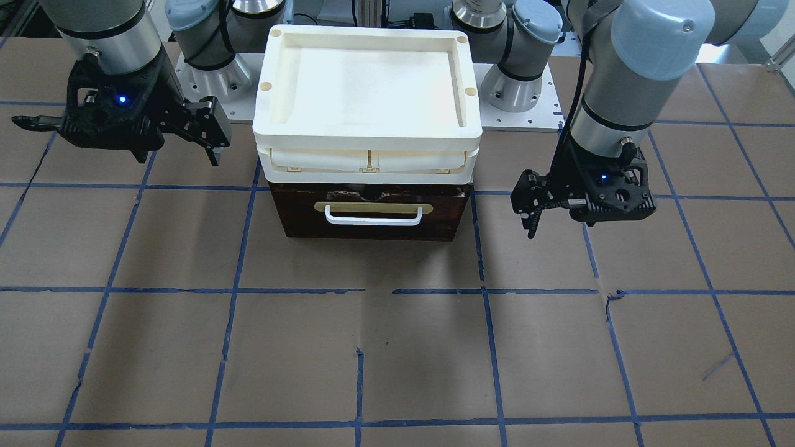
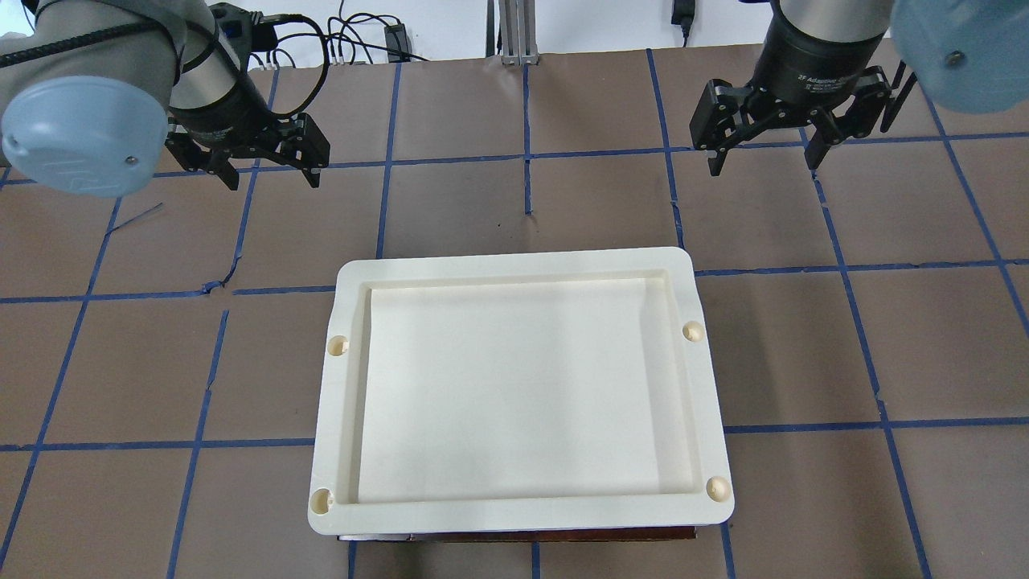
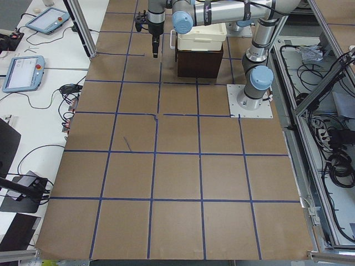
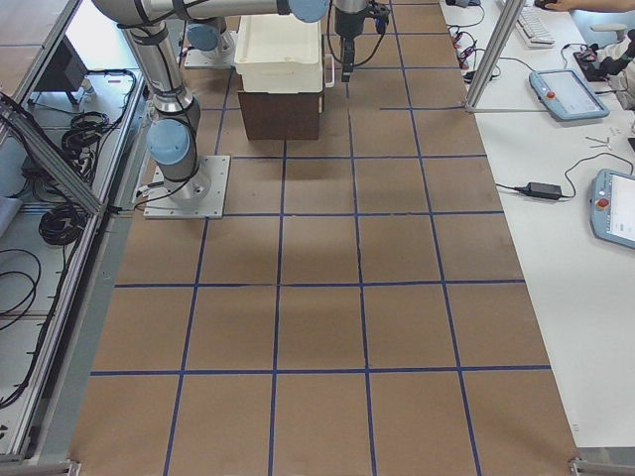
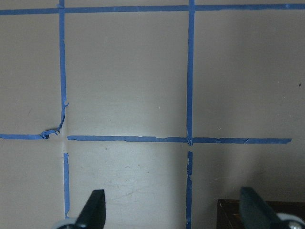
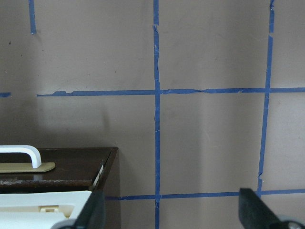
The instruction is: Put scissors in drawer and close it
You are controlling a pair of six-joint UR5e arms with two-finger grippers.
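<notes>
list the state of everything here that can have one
drawer: shut
cream tray: empty, on top of the drawer's cabinet
left tool: open, holding nothing
right tool: open, holding nothing
scissors: not in view

A robotics lab: teach pendants (image 3: pixel 23 73) and cables (image 3: pixel 336 162) flank the long edges of a table (image 1: pixel 298 360) gridded with blue tape (image 1: pixel 186 289).

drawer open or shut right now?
Shut. On the drawer, the dark front sits flush beneath the cream unit; no pale wood interior shows from front or overhead.
</notes>
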